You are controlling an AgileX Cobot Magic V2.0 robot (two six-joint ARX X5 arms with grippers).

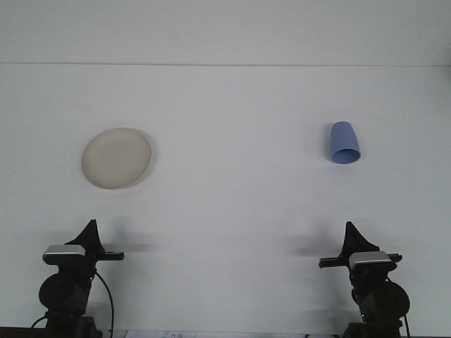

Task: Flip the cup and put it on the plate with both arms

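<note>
White table [232,211], cream plate [117,158], blue cup [344,143].

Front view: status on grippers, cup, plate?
Left gripper and right gripper low at near edge, holding nothing. Blue cup on its side, far right. Plate bare, far left. Nothing between.

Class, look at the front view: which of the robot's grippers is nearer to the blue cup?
Right. The right gripper sits almost straight below the blue cup, toward the camera. The left gripper is far across the table, below the plate.
</note>
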